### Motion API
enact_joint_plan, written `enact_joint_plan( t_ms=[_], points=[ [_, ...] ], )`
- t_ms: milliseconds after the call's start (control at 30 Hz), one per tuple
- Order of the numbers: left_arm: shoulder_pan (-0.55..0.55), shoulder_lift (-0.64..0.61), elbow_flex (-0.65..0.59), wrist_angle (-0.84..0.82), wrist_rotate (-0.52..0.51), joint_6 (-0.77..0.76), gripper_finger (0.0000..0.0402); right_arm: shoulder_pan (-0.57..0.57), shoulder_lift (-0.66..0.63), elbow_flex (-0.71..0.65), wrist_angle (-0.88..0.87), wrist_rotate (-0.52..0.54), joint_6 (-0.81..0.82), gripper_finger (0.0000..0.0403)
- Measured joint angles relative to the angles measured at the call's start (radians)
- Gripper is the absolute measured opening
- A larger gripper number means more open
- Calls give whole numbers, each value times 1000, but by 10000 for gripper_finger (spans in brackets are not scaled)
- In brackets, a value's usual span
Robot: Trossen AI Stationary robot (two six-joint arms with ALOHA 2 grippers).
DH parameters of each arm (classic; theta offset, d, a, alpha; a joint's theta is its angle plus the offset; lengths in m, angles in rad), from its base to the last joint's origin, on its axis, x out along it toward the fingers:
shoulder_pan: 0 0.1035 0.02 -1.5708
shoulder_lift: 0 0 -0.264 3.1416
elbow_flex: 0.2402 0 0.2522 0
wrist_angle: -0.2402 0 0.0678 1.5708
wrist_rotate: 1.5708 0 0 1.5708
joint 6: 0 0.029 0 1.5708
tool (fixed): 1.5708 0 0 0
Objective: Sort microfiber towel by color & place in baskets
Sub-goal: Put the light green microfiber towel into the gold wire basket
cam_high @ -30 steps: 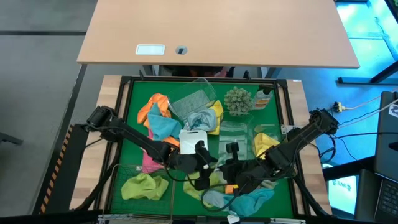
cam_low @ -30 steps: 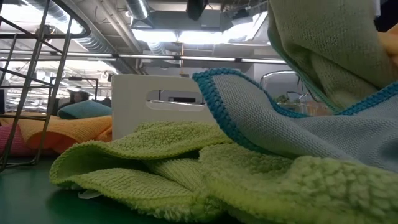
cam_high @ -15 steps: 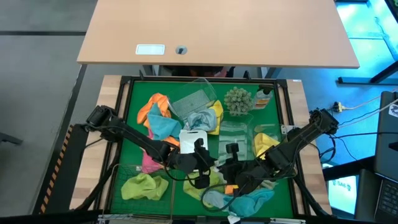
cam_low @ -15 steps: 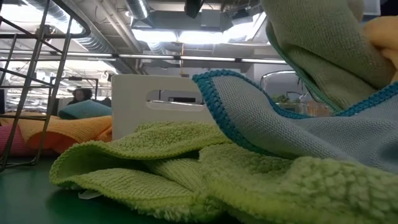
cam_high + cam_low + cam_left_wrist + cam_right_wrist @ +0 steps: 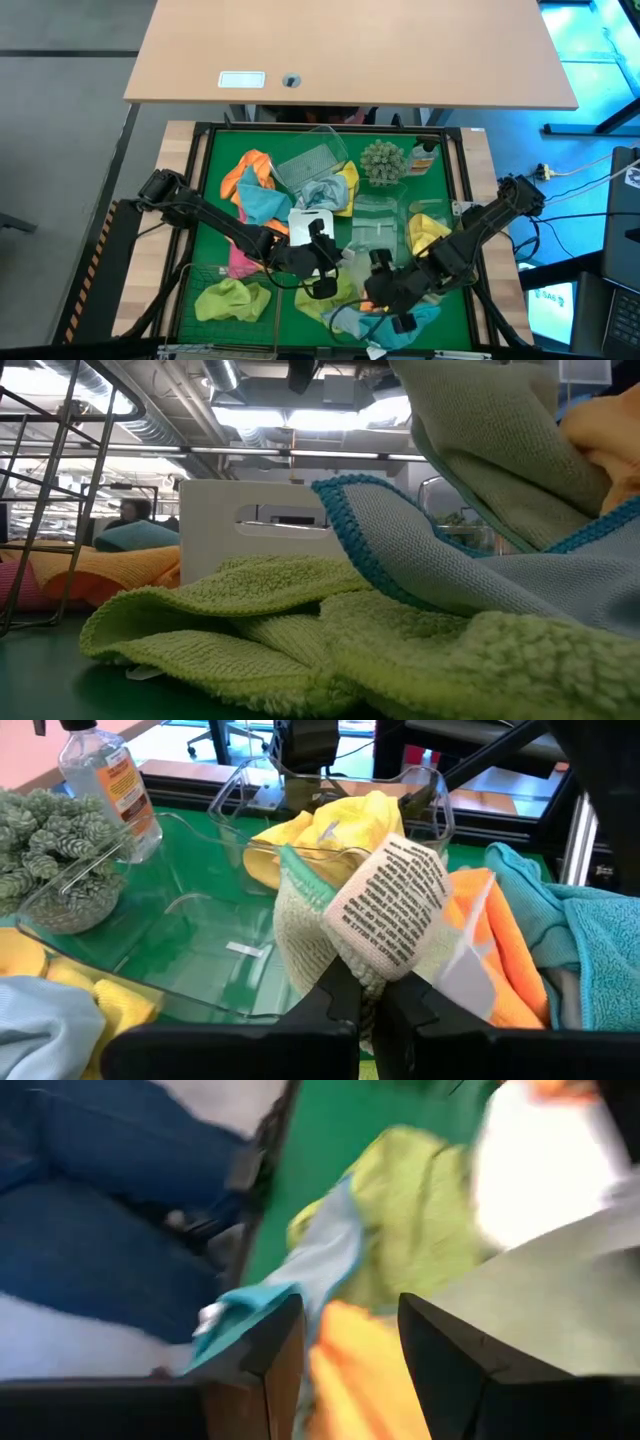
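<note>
At the table's near middle, my left gripper [image 5: 340, 263] is shut on a pale green towel [image 5: 340, 910] that has a teal edge and a printed label [image 5: 395, 900]. My right gripper [image 5: 378, 292] stands beside it, open and tipped downward. An orange towel [image 5: 350, 1370] shows between its fingers. Below them lies a pile of a lime green towel [image 5: 300, 630] and a light blue towel [image 5: 450, 570]. More towels lie about: orange [image 5: 245, 170], teal [image 5: 262, 205], pink [image 5: 240, 260], lime [image 5: 232, 298] and yellow [image 5: 430, 230]. My left gripper pinches a bunched fold of the pale green towel [image 5: 345, 965] between its two fingers, which come from the table's left, slanting a little downward. The towel is held up over the pile [image 5: 480, 450]. My right gripper stands around the orange towel; whether it touches it, I cannot tell.
A white tray [image 5: 312, 222] and clear tubs [image 5: 310, 160] sit mid-table. One tub holds a yellow towel [image 5: 330, 830]. A spiky plant [image 5: 382, 160] and a bottle [image 5: 425, 158] stand at the far right. A wire basket [image 5: 40, 490] is at the near left. A person's legs [image 5: 110, 1210] are just beyond the near edge.
My right gripper has turned and tipped further downward, shifting a little toward the table's near edge. In the low view the pale green towel has drifted slightly left and more of the orange towel has come into sight beside it.
</note>
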Motion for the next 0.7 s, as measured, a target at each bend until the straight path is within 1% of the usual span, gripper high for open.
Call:
enact_joint_plan(
  t_ms=[100,267,433,533,700],
  points=[
    [1,0,0,-1,-1,0,1,42,0,-29,12,-5,13,163],
    [8,0,0,0,-1,0,1,117,1,-84,63,-2,99,163],
    [8,0,0,0,0,0,0,181,1,-153,115,47,198,163],
    [8,0,0,0,0,0,0,206,1,-200,117,84,280,163],
    [8,0,0,1,0,0,0,223,1,-285,143,96,382,163]
  ],
)
